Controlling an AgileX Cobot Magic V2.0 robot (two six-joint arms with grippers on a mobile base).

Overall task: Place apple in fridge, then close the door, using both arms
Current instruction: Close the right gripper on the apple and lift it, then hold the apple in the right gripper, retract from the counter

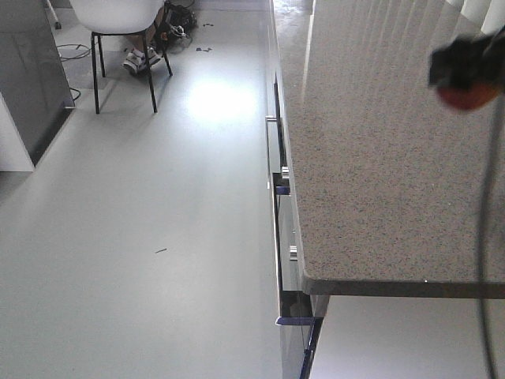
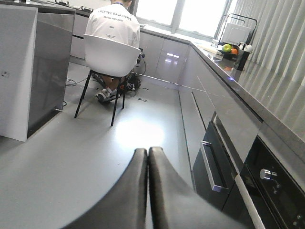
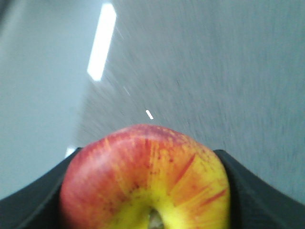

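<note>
The pale grey floor (image 1: 142,237) fills most of the front view. Along its right side runs a long counter (image 1: 371,174) with a speckled top and handled drawers below its front edge. Its near corner sits low in that view. The fridge (image 1: 31,79), a dark grey cabinet with a white side, stands at the far left, well apart from the counter. The pictures do not show how its door stands.

Further back, a person (image 2: 112,24) in a white shirt sits on a white chair (image 1: 118,16) with black legs. In the left wrist view an oven (image 2: 271,186) is built in under the counter, and a fruit bowl (image 2: 229,49) stands on its far end.

The left claw (image 2: 148,191) hangs over the floor beside the drawers, its two black fingers pressed together with nothing between them.

The right claw (image 1: 467,79) is over the counter top, away from the front edge, gripping the apple (image 3: 143,181). The black fingers (image 3: 33,200) press against both sides of the apple, and its yellow stem end faces the wrist camera. The apple is well clear of the counter top.
</note>
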